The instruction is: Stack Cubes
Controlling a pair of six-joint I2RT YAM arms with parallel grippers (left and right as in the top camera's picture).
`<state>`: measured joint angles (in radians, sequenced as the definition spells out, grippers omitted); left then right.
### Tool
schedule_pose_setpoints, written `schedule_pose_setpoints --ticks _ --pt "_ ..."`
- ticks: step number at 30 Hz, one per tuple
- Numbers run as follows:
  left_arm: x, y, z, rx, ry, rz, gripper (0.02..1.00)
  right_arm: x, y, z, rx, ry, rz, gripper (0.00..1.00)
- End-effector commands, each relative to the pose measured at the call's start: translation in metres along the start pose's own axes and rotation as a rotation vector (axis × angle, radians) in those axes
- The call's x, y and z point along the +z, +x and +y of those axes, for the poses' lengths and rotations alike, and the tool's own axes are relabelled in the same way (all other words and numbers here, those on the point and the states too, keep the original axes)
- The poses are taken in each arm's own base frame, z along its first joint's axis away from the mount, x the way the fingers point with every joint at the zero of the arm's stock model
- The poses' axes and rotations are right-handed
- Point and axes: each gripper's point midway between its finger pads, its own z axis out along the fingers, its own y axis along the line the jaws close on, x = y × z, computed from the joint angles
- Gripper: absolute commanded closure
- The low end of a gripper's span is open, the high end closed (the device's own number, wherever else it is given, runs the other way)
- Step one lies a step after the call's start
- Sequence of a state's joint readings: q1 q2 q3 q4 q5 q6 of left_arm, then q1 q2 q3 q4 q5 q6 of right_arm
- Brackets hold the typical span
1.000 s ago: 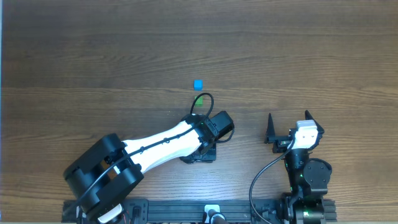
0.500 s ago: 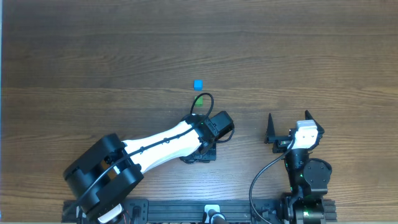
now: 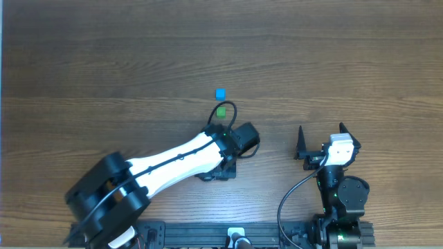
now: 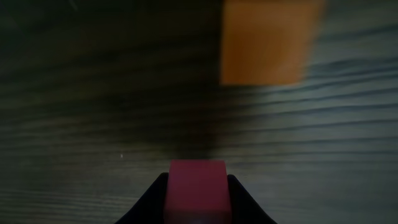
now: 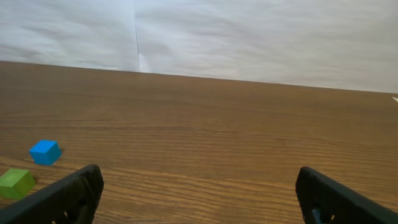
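My left gripper [image 4: 196,190] is shut on a red cube [image 4: 196,186], held low over the wooden table. An orange cube [image 4: 267,40] lies on the table just ahead of it, apart from the red one. From above, the left arm's wrist [image 3: 232,142] covers that spot. A green cube [image 3: 221,111] sits just beyond the wrist, with a blue cube [image 3: 220,94] a little farther out. Both also appear in the right wrist view, green cube [image 5: 16,183] and blue cube [image 5: 45,152]. My right gripper [image 3: 322,135] stands open and empty at the lower right.
The wooden table [image 3: 104,62] stretches bare across the far half and both sides. A white wall [image 5: 249,37] stands behind the table's far edge. The right arm's base [image 3: 339,197] sits near the front edge.
The left arm has shifted slightly toward the left and back, so more of the green cube shows beyond its wrist. The right arm has not moved.
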<state>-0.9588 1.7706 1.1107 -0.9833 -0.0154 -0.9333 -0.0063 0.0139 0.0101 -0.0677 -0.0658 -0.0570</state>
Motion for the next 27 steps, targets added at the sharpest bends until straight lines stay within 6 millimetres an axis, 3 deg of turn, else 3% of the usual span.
schedule_pose_setpoints --ticks 1,8,14,19,27 --pt "-0.046 -0.033 -0.015 0.037 0.09 -0.145 0.98 0.0 0.001 -0.001 -0.003 0.005 0.0 0.009" --pt "-0.077 -0.07 -0.016 0.026 0.157 -0.207 0.98 0.0 0.001 -0.001 -0.003 0.005 0.0 0.009" --pt "-0.091 -0.092 -0.01 0.018 0.15 -0.209 0.98 0.0 0.001 -0.001 -0.003 0.005 0.0 0.007" --pt "-0.086 -0.106 -0.009 0.004 0.102 -0.177 0.98 0.0 0.001 -0.001 -0.003 0.005 0.0 0.007" --pt "-0.061 -0.115 -0.005 0.0 0.063 -0.136 0.978 0.0 0.001 -0.001 -0.003 0.005 0.0 0.007"
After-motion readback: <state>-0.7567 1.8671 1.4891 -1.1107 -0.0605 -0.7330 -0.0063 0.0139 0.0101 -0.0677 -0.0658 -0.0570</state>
